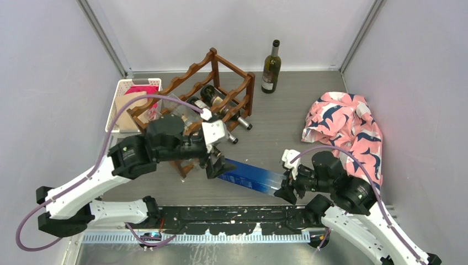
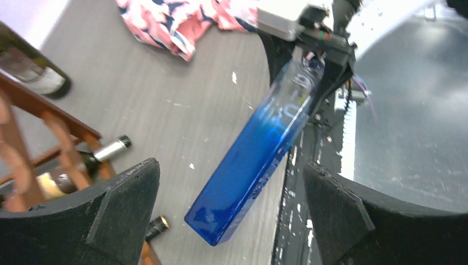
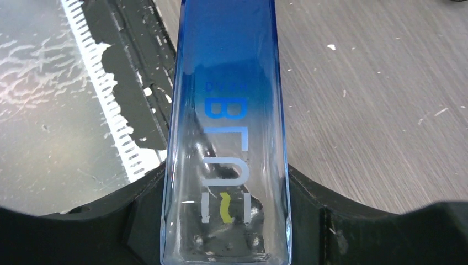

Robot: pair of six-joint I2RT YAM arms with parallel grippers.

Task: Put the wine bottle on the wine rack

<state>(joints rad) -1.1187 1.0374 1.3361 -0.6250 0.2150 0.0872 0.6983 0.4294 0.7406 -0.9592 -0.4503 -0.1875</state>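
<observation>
Blue-to-clear glass, the wine bottle (image 1: pixel 251 178) is clenched at its clear end by the right claw (image 1: pixel 288 189), low over the bench (image 1: pixel 276 127). The left claw (image 1: pixel 216 165) gapes released at its blue end. Held one-ended, it may sag or slip. Beyond, the wine rack (image 1: pixel 249 88) holds stored bottles (image 1: pixel 234 118) that crowd the slots. Farther off stand a dark bottle (image 1: pixel 271 69) and cloth (image 1: pixel 345 124).

Robot lab cell: white panel walls (image 1: pixel 232 27), aluminium struts (image 1: pixel 106 38), grey worktop (image 1: pixel 287 116), arm mounting rail (image 1: pixel 232 212) at 6 o'clock.

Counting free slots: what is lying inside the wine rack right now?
At least two dark bottles lie inside the wine rack, necks sticking out. The left arm covers its near side, so slots there are hidden.
</observation>
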